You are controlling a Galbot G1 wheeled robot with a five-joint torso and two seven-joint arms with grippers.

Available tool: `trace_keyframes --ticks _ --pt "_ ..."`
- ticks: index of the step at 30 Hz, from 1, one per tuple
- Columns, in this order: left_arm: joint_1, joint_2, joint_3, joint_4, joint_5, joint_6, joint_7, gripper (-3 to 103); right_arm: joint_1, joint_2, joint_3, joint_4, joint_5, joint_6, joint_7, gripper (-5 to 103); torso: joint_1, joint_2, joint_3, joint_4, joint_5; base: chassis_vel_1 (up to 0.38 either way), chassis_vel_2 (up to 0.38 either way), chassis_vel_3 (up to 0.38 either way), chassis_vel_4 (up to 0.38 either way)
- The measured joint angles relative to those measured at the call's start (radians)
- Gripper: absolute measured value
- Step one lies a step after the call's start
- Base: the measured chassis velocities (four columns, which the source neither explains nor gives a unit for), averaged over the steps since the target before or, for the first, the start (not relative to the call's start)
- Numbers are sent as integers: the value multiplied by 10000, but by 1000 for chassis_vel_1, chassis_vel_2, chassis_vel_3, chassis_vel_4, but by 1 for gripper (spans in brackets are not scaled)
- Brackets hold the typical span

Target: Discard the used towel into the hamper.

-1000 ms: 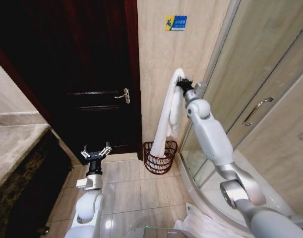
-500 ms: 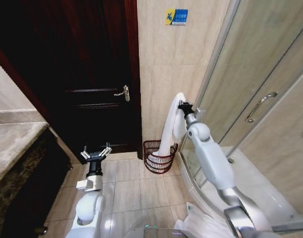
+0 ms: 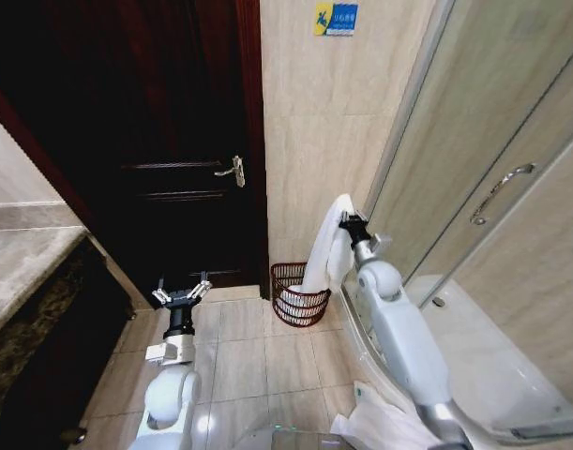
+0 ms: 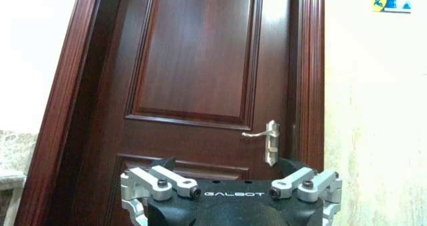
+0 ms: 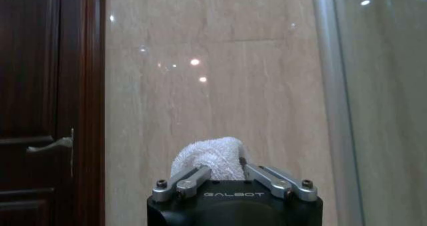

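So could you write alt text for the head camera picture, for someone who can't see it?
The robot's right gripper holds a white towel whose lower end hangs into a small reddish-brown hamper on the tiled floor beside a dark wooden door. The left gripper is open, idle and low before the door.

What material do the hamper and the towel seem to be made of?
Hamper: dark reddish-brown open weave, thin bars with gaps; wire or wicker, I cannot tell which.
Towel: white terry cloth, apparently; the right wrist view shows a looped, fuzzy nap. It hangs limp from the right gripper into the hamper.
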Motion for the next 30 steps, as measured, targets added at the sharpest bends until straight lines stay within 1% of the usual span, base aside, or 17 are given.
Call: trace_keyframes --ticks 5,8,9,13,14,17,18,21,22,26,27,30 --pt "46 15 -6 -46 -5 -16 4 100 -626 154 239 487 -67 23 -20 4 -88 -202 -116 1 0 0 0 0 0" --pt "7 -22 -10 -25 -33 -61 7 100 -1247 222 466 961 -169 140 -18 4 -183 -409 -233 0 0 0 0 0 0" --pt "7 -22 -10 -25 -33 -61 7 100 -1247 222 466 961 -169 140 -18 4 -183 -409 -233 0 0 0 0 0 0" --pt "-67 -93 -2 121 -34 -195 29 100 -1829 360 767 1168 -350 474 17 4 -286 -645 -360 0 0 0 0 0 0" --pt "-67 -93 -2 121 -34 -195 29 100 -1829 360 767 1168 -350 474 17 4 -286 -645 -360 0 0 0 0 0 0" --pt "-112 -110 0 167 -58 -214 77 100 -2288 540 1014 1311 -412 617 21 4 -376 -842 -468 -2 1 0 0 0 0" --pt "-112 -110 0 167 -58 -214 77 100 -2288 540 1014 1311 -412 617 21 4 -376 -842 -468 -2 1 0 0 0 0" --pt "-128 -109 38 209 -63 -215 110 100 -2676 691 1097 1415 -506 711 -5 4 -462 -1043 -585 -1 1 0 0 0 0" --pt "-128 -109 38 209 -63 -215 110 100 -2676 691 1097 1415 -506 711 -5 4 -462 -1043 -585 -1 1 0 0 0 0" --pt "-197 -97 138 226 -52 -185 144 100 -2871 872 1141 1402 -575 854 -39 4 -577 -1292 -718 0 1 0 0 0 0" --pt "-197 -97 138 226 -52 -185 144 100 -2871 872 1141 1402 -575 854 -39 4 -577 -1292 -718 0 1 0 0 0 0" --pt "-253 -52 154 235 -41 -134 150 100 -2955 901 1147 1361 -603 985 -118 4 -660 -1474 -820 0 1 0 0 0 0"
